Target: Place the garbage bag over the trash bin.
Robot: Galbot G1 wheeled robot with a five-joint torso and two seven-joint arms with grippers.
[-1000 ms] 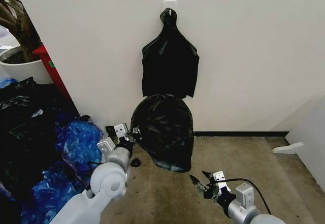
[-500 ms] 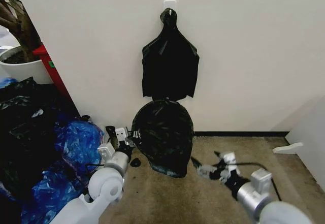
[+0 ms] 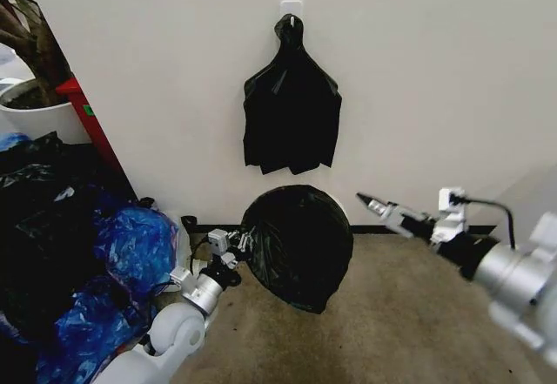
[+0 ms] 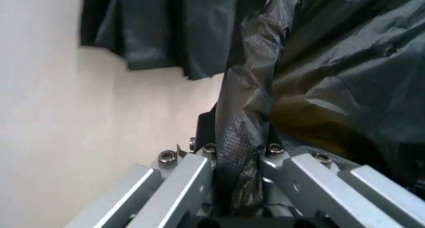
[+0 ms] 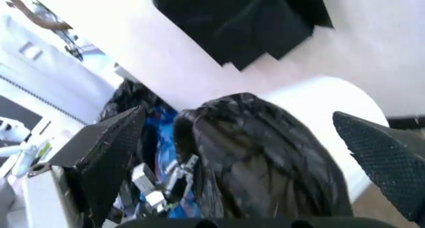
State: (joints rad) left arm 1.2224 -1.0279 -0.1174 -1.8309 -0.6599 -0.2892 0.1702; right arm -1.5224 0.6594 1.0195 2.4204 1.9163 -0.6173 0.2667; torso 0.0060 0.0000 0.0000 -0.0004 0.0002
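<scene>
The garbage bag point(image 3: 296, 245) is a billowy, glossy black film hanging low against the wall. My left gripper point(image 3: 233, 249) is at its left edge. In the left wrist view the left gripper point(image 4: 239, 161) is shut on a fold of the bag point(image 4: 312, 73). The trash bin point(image 5: 319, 101) appears as a white round body behind the bag point(image 5: 259, 158) in the right wrist view; in the head view the bag hides it. My right gripper point(image 3: 374, 203) is raised, to the right of the bag and apart from it. It is open, its fingers point(image 5: 109, 153) spread wide.
A flat black bunch point(image 3: 291, 110) hangs from a wall hook above the bag. Blue bags point(image 3: 130, 245) and dark bags point(image 3: 43, 218) are heaped on the left, behind them a white plant pot point(image 3: 35, 118) and a red object point(image 3: 87, 114). Bare carpet point(image 3: 392, 314) lies in front.
My right arm has risen from near the floor to beside the bag's upper right. The bag and my left gripper have shifted to the right.
</scene>
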